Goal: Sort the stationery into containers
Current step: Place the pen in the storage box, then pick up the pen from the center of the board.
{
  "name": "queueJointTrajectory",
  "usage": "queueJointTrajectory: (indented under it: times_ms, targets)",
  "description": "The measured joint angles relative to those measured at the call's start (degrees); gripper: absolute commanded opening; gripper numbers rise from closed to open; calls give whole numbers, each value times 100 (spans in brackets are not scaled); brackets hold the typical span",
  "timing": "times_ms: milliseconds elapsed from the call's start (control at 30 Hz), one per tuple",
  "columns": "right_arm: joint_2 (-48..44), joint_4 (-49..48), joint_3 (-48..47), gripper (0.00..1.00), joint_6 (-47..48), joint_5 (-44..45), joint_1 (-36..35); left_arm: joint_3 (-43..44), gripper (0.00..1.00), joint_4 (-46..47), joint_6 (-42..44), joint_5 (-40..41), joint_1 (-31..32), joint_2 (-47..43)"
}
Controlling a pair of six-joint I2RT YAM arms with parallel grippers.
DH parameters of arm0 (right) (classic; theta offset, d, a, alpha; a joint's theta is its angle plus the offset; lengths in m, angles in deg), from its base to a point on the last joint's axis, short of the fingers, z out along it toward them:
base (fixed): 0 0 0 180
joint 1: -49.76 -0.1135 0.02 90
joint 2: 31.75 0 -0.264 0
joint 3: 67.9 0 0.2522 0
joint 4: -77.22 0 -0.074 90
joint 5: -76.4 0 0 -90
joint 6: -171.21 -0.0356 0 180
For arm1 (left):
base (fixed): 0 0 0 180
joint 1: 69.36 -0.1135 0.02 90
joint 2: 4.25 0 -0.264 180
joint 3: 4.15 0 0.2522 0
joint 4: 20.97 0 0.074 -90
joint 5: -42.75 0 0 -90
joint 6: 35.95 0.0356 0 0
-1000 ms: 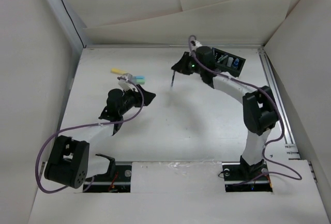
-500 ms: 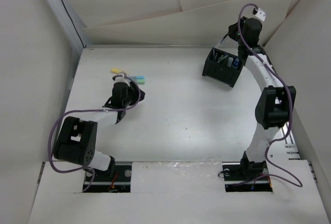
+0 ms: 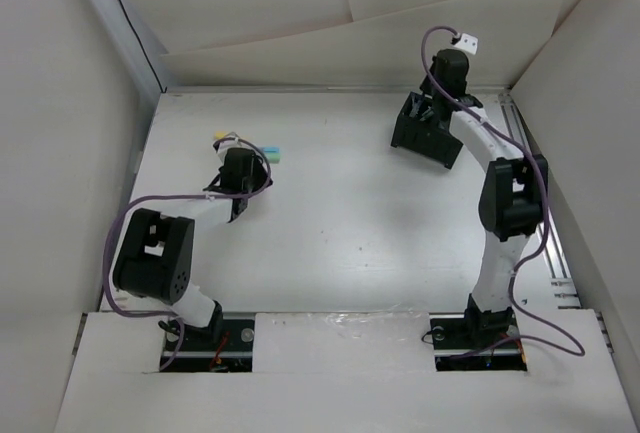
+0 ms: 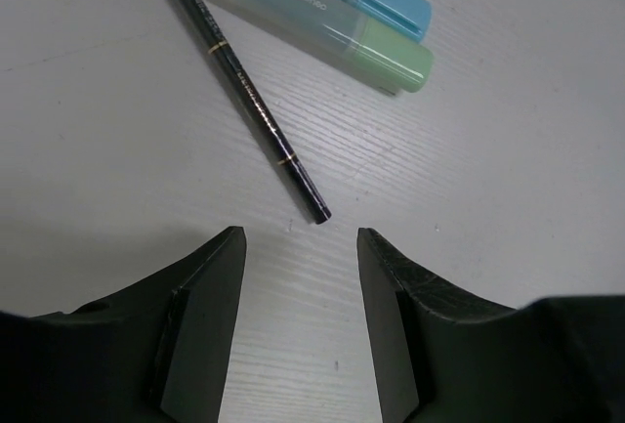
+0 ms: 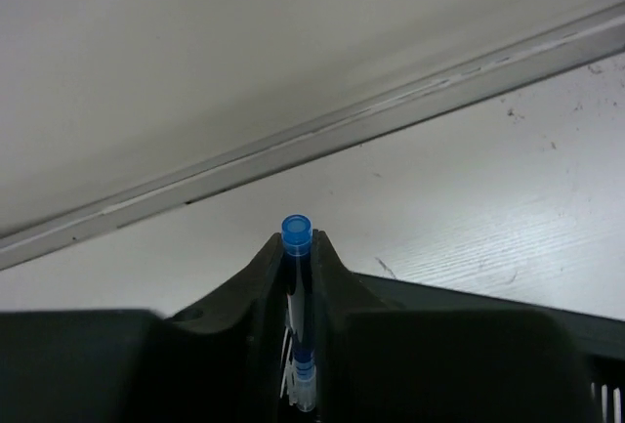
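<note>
At the far-right corner of the table [image 3: 350,223], right gripper [image 5: 296,259] is pinched tight on a blue-capped pen [image 5: 296,231]. The pen stands upright between the fingers, cap end showing above the tips. In the top view this gripper sits at the far side of the organiser box [image 3: 420,143], which stands just inside the far edge, toward the right corner. Can't tell whether the pen's lower end is already inside a compartment, or which one: the arm covers most of the box. Box contents too small to read.

Left gripper [image 4: 300,247] is spread wide, nothing between the fingers, low over the table in the far-left part. Just ahead of its tips lies the near end of a thin dark pen [image 4: 249,101], running diagonally away. Beside the pen's far stretch lie a blue-capped highlighter [image 4: 391,5] and a green-capped highlighter [image 4: 386,57], side by side and touching each other. A yellow highlighter [image 3: 224,138] lies a bit further toward the far-left corner, apart from those two.

Progress, as a judgement: early to midway. One pen is at the box but not visibly dropped. At least four items are loose on the table: dark pen, two highlighters, yellow one. The left side looks lined up on the dark pen, nothing gripped yet. Left to do: release at the box, then pick up and carry each of the rest.
</note>
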Motion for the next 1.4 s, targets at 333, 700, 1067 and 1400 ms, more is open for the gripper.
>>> queueJointTrajectory:
  times_ms: [333, 700, 1067, 1400]
  targets:
    - [-243, 76, 693, 72, 15, 243, -208, 310, 43, -289, -109, 343, 0, 435]
    - [-1447, 13, 1449, 73, -251, 103, -361, 968, 31, -520, -168, 529, 2, 1141]
    - [-1480, 13, 1906, 73, -409, -181, -890, 1366, 9, -809, -186, 662, 2, 1471]
    - [-1733, 24, 2107, 100, -494, -496, -879, 1134, 0, -820, -256, 675, 2, 1268]
